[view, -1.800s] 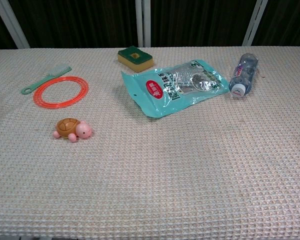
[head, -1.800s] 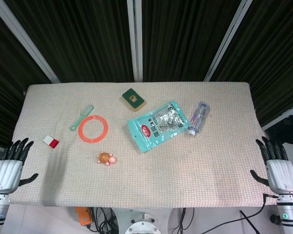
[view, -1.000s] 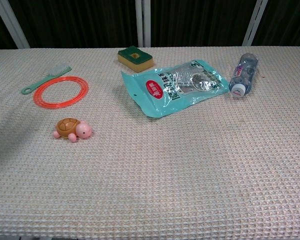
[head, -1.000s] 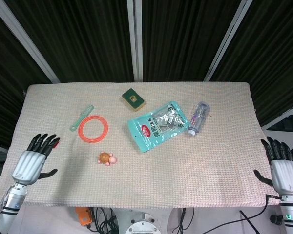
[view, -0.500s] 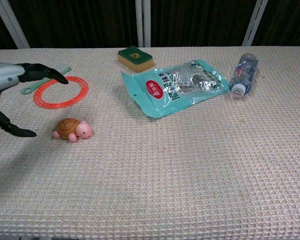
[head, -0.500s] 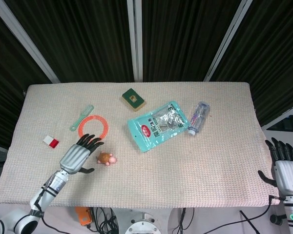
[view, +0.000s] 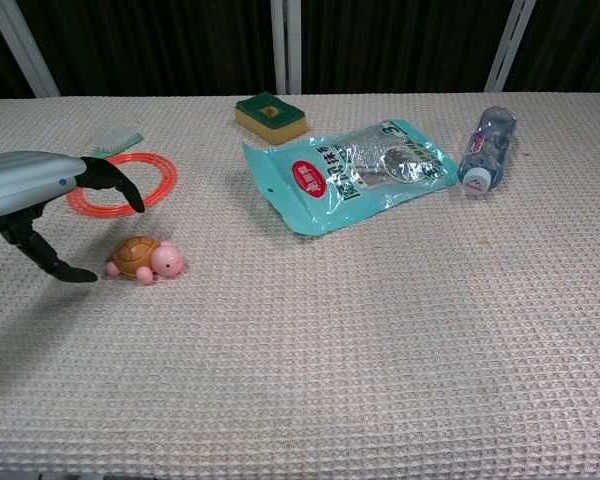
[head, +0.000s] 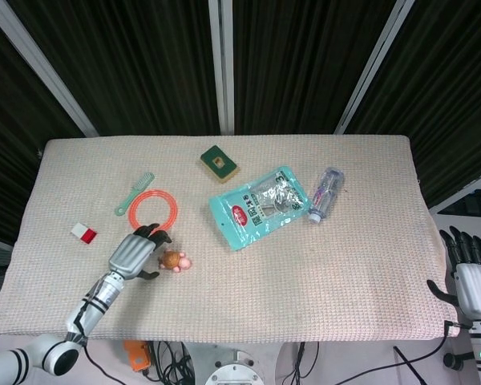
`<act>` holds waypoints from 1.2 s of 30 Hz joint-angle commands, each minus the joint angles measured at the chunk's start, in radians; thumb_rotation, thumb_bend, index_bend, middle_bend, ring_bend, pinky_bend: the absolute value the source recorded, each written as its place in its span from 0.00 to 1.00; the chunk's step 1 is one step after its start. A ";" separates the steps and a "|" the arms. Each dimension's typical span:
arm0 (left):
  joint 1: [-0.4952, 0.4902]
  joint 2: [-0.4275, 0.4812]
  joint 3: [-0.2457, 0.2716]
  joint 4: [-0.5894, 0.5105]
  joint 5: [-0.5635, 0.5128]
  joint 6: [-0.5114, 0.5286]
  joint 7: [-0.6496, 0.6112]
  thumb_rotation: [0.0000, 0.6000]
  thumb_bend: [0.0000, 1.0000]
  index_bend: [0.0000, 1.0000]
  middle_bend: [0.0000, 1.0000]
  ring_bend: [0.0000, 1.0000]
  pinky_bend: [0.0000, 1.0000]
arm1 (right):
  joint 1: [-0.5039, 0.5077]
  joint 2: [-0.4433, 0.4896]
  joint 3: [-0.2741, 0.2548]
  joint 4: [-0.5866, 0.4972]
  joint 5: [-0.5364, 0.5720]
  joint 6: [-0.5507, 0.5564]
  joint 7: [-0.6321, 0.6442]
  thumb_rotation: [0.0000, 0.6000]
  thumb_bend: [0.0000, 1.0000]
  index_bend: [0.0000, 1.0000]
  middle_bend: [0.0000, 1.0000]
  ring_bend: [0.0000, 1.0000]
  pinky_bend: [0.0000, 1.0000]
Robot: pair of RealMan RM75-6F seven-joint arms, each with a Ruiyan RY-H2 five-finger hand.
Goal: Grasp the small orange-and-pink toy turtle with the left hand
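Around the teal snack pouch (head: 259, 206) on the table lie a green-topped sponge (head: 220, 163) behind, a clear bottle (head: 325, 194) just right, and an orange ring (head: 153, 211), green brush (head: 135, 193) and red-and-white block (head: 83, 233) left.

My robot hand (view: 42, 200) is silver with black fingers (view: 115, 185). The turtle (view: 145, 257) is orange-shelled and pink, the ring (view: 121, 184) orange, the pouch (view: 350, 170) teal, the tabletop (view: 380, 330) waffle-weave beige.

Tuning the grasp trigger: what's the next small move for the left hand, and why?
Probably ease the left hand a little further toward the toy turtle before closing. In the chest view its fingers are apart, arched beside the shell, thumb low next to it, with no contact evident.
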 commanded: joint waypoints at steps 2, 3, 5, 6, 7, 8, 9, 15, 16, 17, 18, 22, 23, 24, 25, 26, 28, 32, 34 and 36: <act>-0.006 -0.007 0.008 0.002 0.006 0.002 -0.008 1.00 0.13 0.29 0.24 0.11 0.21 | 0.003 0.005 -0.003 -0.007 0.007 -0.016 -0.005 1.00 0.13 0.00 0.00 0.00 0.00; -0.008 -0.010 0.009 0.003 0.003 0.000 -0.009 1.00 0.13 0.29 0.24 0.11 0.21 | 0.004 0.008 -0.003 -0.011 0.010 -0.020 -0.008 1.00 0.13 0.00 0.00 0.00 0.00; -0.013 -0.014 0.010 0.007 -0.003 -0.006 -0.012 1.00 0.13 0.29 0.24 0.11 0.21 | 0.005 0.010 -0.003 -0.015 0.013 -0.023 -0.014 1.00 0.13 0.00 0.00 0.00 0.00; -0.016 -0.018 0.010 0.011 -0.007 -0.011 -0.015 1.00 0.13 0.29 0.24 0.11 0.21 | 0.005 0.010 -0.002 -0.016 0.013 -0.022 -0.014 1.00 0.13 0.00 0.00 0.00 0.00; -0.019 -0.021 0.010 0.015 -0.010 -0.014 -0.017 1.00 0.13 0.29 0.24 0.11 0.21 | 0.005 0.009 -0.001 -0.016 0.013 -0.021 -0.015 1.00 0.13 0.00 0.00 0.00 0.00; -0.023 -0.024 0.010 0.019 -0.013 -0.019 -0.018 1.00 0.14 0.29 0.25 0.11 0.21 | 0.005 0.009 0.000 -0.015 0.014 -0.020 -0.015 1.00 0.13 0.00 0.00 0.00 0.00; -0.027 -0.026 0.010 0.022 -0.015 -0.023 -0.019 1.00 0.15 0.29 0.25 0.11 0.21 | 0.005 0.008 0.000 -0.014 0.014 -0.019 -0.015 1.00 0.13 0.00 0.00 0.00 0.00; -0.043 -0.037 0.007 0.027 -0.024 -0.029 -0.011 1.00 0.22 0.31 0.28 0.13 0.21 | 0.004 0.007 0.003 -0.006 0.021 -0.021 -0.007 1.00 0.13 0.00 0.00 0.00 0.00; -0.044 -0.039 0.007 0.028 -0.026 -0.028 -0.010 1.00 0.24 0.32 0.29 0.14 0.21 | 0.004 0.007 0.003 -0.005 0.021 -0.022 -0.005 1.00 0.13 0.00 0.00 0.00 0.00; -0.046 -0.043 0.008 0.031 -0.027 -0.027 -0.008 1.00 0.24 0.33 0.30 0.15 0.22 | 0.005 0.007 0.003 -0.003 0.022 -0.024 -0.003 1.00 0.13 0.00 0.00 0.00 0.00; -0.047 -0.045 0.009 0.032 -0.028 -0.027 -0.009 1.00 0.25 0.34 0.31 0.16 0.23 | 0.005 0.007 0.002 -0.002 0.022 -0.025 -0.002 1.00 0.13 0.00 0.00 0.00 0.00; -0.050 -0.056 0.014 0.043 -0.028 -0.025 -0.014 1.00 0.25 0.38 0.35 0.20 0.26 | 0.005 0.007 0.000 0.001 0.023 -0.029 0.001 1.00 0.13 0.00 0.00 0.00 0.00; -0.051 -0.058 0.016 0.046 -0.027 -0.023 -0.016 1.00 0.25 0.39 0.36 0.21 0.27 | 0.005 0.007 0.000 0.003 0.023 -0.031 0.002 1.00 0.13 0.00 0.00 0.00 0.00; -0.051 -0.061 0.017 0.049 -0.026 -0.021 -0.016 1.00 0.26 0.41 0.38 0.22 0.29 | 0.005 0.006 0.000 0.004 0.024 -0.032 0.003 1.00 0.13 0.00 0.00 0.00 0.00; -0.052 -0.063 0.018 0.052 -0.025 -0.020 -0.015 1.00 0.26 0.42 0.39 0.23 0.29 | 0.005 0.006 -0.001 0.004 0.024 -0.033 0.003 1.00 0.13 0.00 0.00 0.00 0.00; -0.053 -0.065 0.019 0.055 -0.026 -0.020 -0.013 1.00 0.26 0.43 0.40 0.25 0.31 | 0.006 0.006 -0.001 0.003 0.024 -0.034 0.003 1.00 0.13 0.00 0.00 0.00 0.00; -0.054 -0.068 0.019 0.058 -0.028 -0.018 -0.008 1.00 0.26 0.45 0.43 0.27 0.34 | 0.006 0.008 -0.002 0.002 0.023 -0.035 0.004 1.00 0.13 0.00 0.00 0.00 0.00; -0.054 -0.077 0.017 0.066 -0.031 -0.004 0.002 1.00 0.28 0.54 0.53 0.38 0.47 | 0.007 0.009 -0.002 0.000 0.021 -0.036 0.004 1.00 0.13 0.00 0.00 0.00 0.00; -0.052 -0.085 0.017 0.078 -0.029 0.011 0.021 1.00 0.28 0.60 0.59 0.44 0.54 | 0.007 0.010 -0.002 0.000 0.022 -0.037 0.003 1.00 0.13 0.00 0.00 0.00 0.00; -0.051 -0.095 0.017 0.088 -0.035 0.015 0.029 1.00 0.28 0.64 0.63 0.48 0.59 | 0.008 0.010 -0.002 -0.001 0.023 -0.039 0.003 1.00 0.13 0.00 0.00 0.00 0.00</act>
